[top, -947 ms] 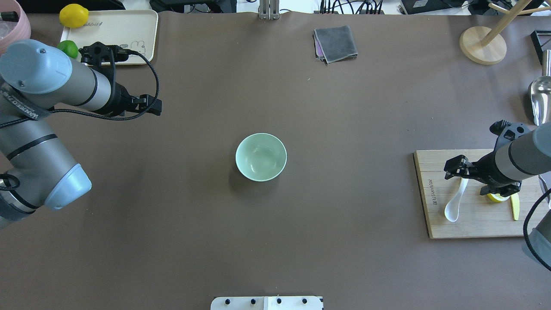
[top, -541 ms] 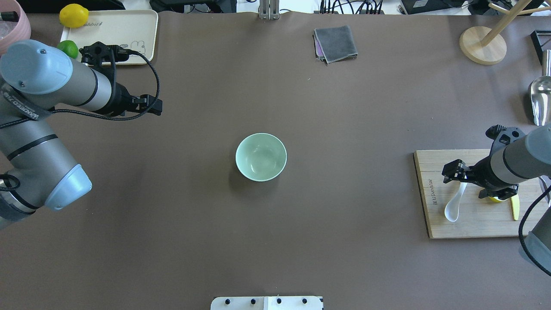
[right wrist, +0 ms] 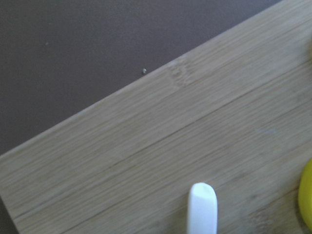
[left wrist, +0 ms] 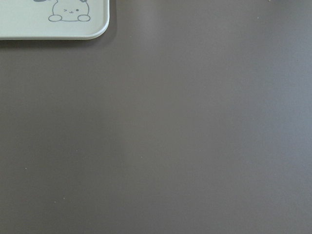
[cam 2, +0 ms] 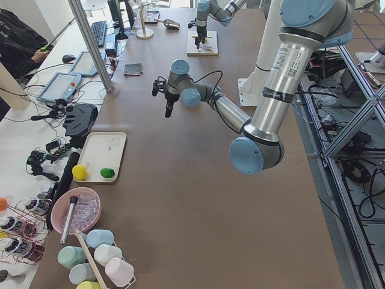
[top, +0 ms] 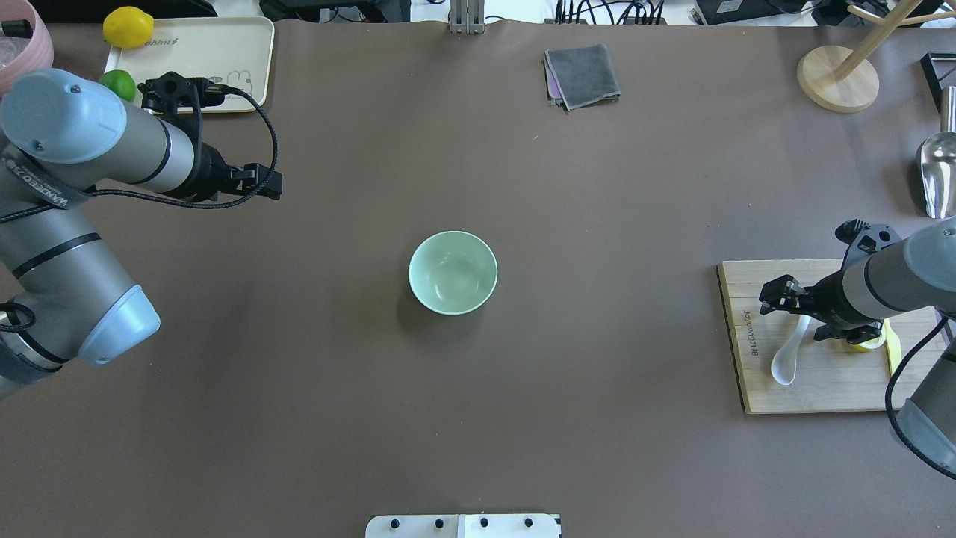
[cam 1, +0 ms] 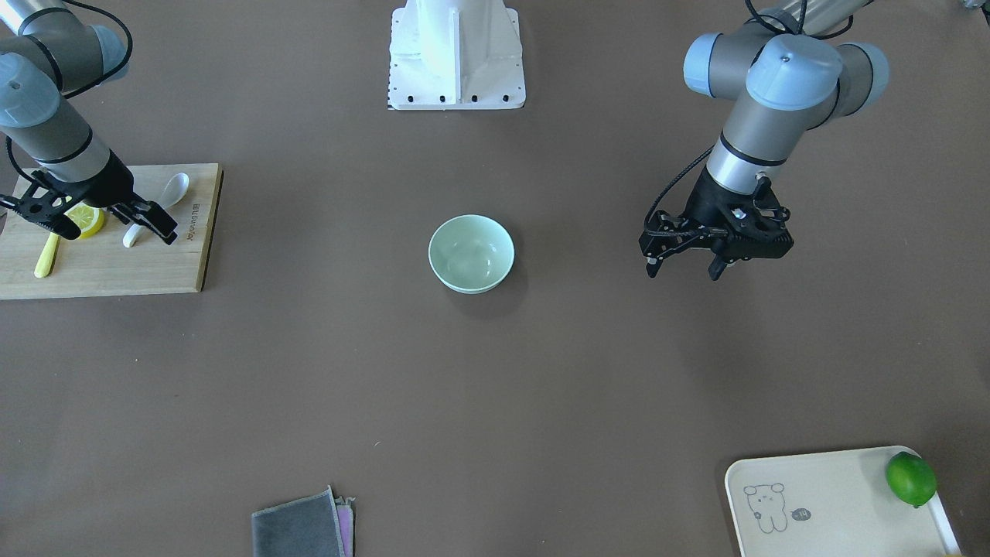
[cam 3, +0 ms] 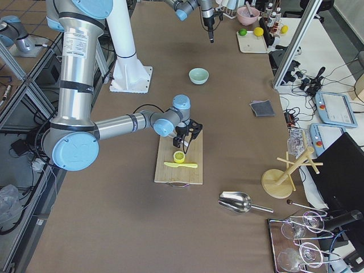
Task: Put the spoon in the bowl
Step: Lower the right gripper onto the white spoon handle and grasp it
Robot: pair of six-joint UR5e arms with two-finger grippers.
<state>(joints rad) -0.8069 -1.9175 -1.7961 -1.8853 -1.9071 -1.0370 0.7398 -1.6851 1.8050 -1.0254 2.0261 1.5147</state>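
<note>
Spread wide, my right pincer [cam 1: 116,232] hangs low over a wooden cutting board [cam 1: 100,267] at the left of the front-facing view. One finger sits on each side of the handle end of the white soup spoon [cam 1: 176,186]; I cannot tell whether either finger touches it. The spoon lies on the board with its scoop toward my base, beside a lemon slice [cam 1: 89,222] and a yellow plastic knife [cam 1: 45,259]. The mint-green bowl [cam 1: 471,232] stands mid-table, well apart from the board. My left pincer [cam 1: 684,271], also spread, hangs over bare table to the bowl's right.

From overhead, the right pincer is above the spoon's handle at the right edge, and the bowl is in the centre. The left pincer is at the far left, near a cream bear tray [top: 194,60] with a lemon [top: 128,27] and a lime [top: 119,84].

From my right side, the board is near and the bowl lies beyond it.

The left wrist camera sees brown table and the tray's corner.

The right wrist camera sees board grain and the spoon's rounded handle tip at the bottom edge.
</note>
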